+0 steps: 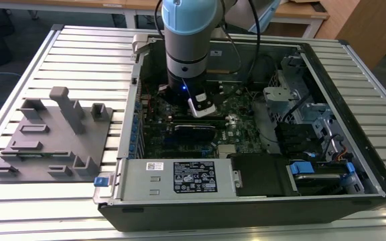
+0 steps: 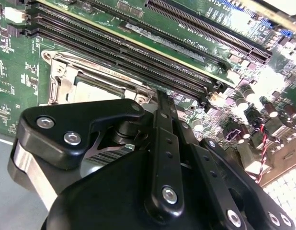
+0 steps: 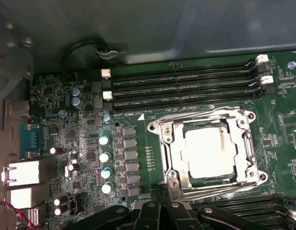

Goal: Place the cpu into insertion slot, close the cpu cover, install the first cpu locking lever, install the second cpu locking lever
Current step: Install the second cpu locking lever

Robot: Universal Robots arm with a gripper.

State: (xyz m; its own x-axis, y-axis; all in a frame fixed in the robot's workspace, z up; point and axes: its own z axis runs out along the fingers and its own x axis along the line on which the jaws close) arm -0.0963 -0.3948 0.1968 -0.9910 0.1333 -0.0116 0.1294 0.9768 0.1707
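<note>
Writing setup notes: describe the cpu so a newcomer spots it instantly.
Inside the open PC case, on the green motherboard, find the metal socket frame beside the long black memory slots. The cpu is the pale silver square in that frame's cut-out, plain-faced unlike everything around.

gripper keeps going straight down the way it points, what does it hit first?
Likely the cpu cover edge, closed over the cpu in the socket. The gripper sits at that edge; depth is unclear.

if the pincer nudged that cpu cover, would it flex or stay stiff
The cpu cover is a thin metal frame with a square cut-out, so it probably flexes slightly under a push. It lies flat around the cpu, so it likely won't slide freely. Its shiny finish suggests a slippery surface for the pincer.
</note>
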